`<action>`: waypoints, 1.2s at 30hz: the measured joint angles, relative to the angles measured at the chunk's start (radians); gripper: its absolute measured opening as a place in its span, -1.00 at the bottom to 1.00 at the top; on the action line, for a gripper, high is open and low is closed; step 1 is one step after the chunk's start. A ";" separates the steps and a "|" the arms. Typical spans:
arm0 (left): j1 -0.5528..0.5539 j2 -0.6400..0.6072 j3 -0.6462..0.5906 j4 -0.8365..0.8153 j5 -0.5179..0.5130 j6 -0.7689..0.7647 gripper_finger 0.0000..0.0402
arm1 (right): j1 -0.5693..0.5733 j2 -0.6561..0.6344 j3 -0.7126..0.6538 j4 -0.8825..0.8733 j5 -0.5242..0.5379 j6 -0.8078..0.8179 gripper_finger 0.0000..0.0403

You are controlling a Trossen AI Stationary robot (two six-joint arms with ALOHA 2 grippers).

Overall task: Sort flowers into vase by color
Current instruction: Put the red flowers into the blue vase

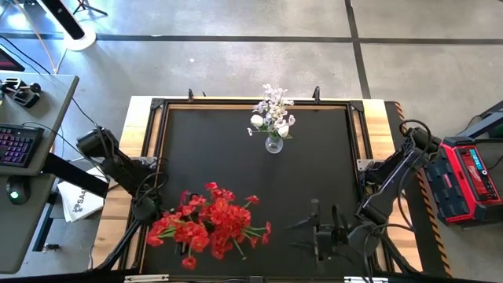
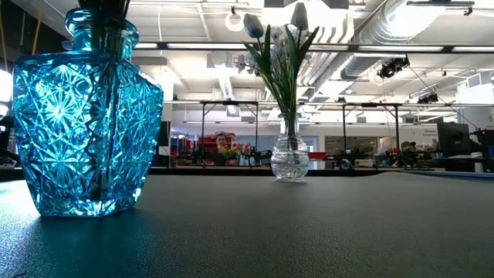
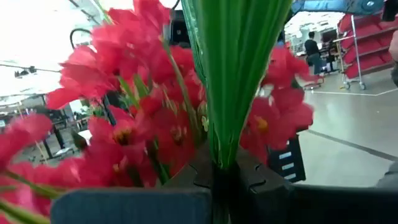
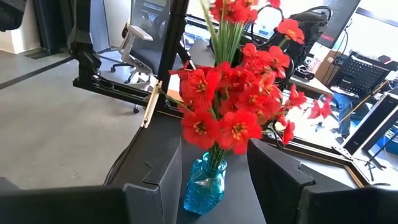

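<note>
A bunch of red flowers stands in a blue cut-glass vase at the table's near left; the vase also shows in the low view with stems inside it. White and pale flowers stand in a small clear vase at the far middle. My left gripper is at the left side of the red bunch, shut on a green stem. My right gripper is open and empty to the right of the bunch, its fingers pointing at the blue vase from a distance. My left gripper pinches the green stem of a red flower sprig between its two fingers, where the leaves run together. The leaves fan out beyond the fingers among the red blooms. The fingers come from the table's left side. The stem's lower end is out of view.
The black mat between the two vases is bare. A wooden frame edges the table. A keyboard on a desk is off to the left, and a red case is off to the right.
</note>
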 joint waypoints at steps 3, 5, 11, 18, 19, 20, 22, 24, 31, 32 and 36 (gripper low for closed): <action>0.003 0.011 0.000 0.000 -0.001 -0.004 -1.00 | -0.003 0.000 0.000 -0.001 0.000 0.003 -0.23; 0.007 0.012 0.000 -0.011 -0.013 -0.018 -1.00 | -0.003 0.000 0.000 0.000 0.000 0.004 -0.23; 0.043 0.012 0.000 -0.113 -0.043 -0.147 -0.90 | -0.002 0.000 0.000 -0.002 0.000 0.005 -0.23; 0.074 0.006 0.001 -0.156 -0.059 -0.229 -0.58 | -0.002 0.000 0.000 -0.003 0.000 0.005 -0.23; 0.075 0.003 0.001 -0.156 -0.059 -0.229 -0.53 | -0.002 0.000 0.000 -0.003 0.000 0.005 -0.23; 0.074 0.001 0.001 -0.157 -0.059 -0.229 -0.47 | -0.002 0.000 0.000 -0.003 0.000 0.005 -0.23; 0.066 -0.003 0.001 -0.163 -0.059 -0.229 -0.37 | -0.002 0.000 0.000 -0.004 0.000 0.005 -0.23; 0.054 -0.011 0.001 -0.167 -0.059 -0.231 -0.28 | -0.002 0.000 0.000 -0.007 0.000 0.006 -0.23; -0.016 -0.096 0.000 -0.220 -0.067 -0.230 -0.16 | -0.002 0.000 0.000 -0.010 0.000 0.009 -0.23; -0.023 -0.113 0.000 -0.234 -0.068 -0.230 -0.16 | -0.002 0.000 0.000 -0.010 0.000 0.009 -0.23; -0.044 -0.181 0.000 -0.290 -0.069 -0.230 -0.15 | -0.002 0.000 0.000 -0.012 0.000 0.009 -0.23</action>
